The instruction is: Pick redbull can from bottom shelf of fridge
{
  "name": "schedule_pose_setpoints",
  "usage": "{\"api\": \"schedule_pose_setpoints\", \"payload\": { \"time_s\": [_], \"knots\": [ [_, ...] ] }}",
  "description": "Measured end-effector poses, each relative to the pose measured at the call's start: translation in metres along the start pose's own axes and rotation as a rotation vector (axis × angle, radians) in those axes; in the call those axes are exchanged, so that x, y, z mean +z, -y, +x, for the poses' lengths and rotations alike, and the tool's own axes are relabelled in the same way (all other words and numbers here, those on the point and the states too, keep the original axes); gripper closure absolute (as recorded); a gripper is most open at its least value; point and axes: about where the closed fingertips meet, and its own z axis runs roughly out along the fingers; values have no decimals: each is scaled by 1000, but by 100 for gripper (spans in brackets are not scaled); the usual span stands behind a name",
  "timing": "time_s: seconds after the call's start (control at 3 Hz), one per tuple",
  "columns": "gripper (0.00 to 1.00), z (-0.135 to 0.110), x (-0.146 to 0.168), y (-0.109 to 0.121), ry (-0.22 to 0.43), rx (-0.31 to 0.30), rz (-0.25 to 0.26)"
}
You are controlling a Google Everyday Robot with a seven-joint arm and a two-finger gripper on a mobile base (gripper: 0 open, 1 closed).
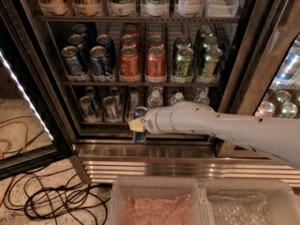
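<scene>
The fridge (236,78) stands open in front of me. My gripper (137,124) reaches in from the right on a long white arm and is shut on the redbull can (139,136), a slim blue-and-silver can. I hold the can upright at the front edge of the bottom shelf (101,122), just above the ribbed steel base (154,165). Several more slim cans (87,108) stand on the shelf to the left. Small clear bottles (155,99) stand behind my arm.
The rack above holds blue, red and green soda cans (156,62). The open glass door with its white light strip (23,93) stands at the left. Black cables (51,200) lie on the floor. Clear plastic bins (157,203) sit below the steel base.
</scene>
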Motion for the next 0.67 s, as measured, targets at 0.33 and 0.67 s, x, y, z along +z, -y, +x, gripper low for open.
{"api": "schedule_pose_setpoints", "payload": {
  "time_s": [0.33, 0.67],
  "knots": [
    [100, 0, 0, 0, 0, 0, 0],
    [100, 40, 5, -10, -61, 88, -12]
  ]
}}
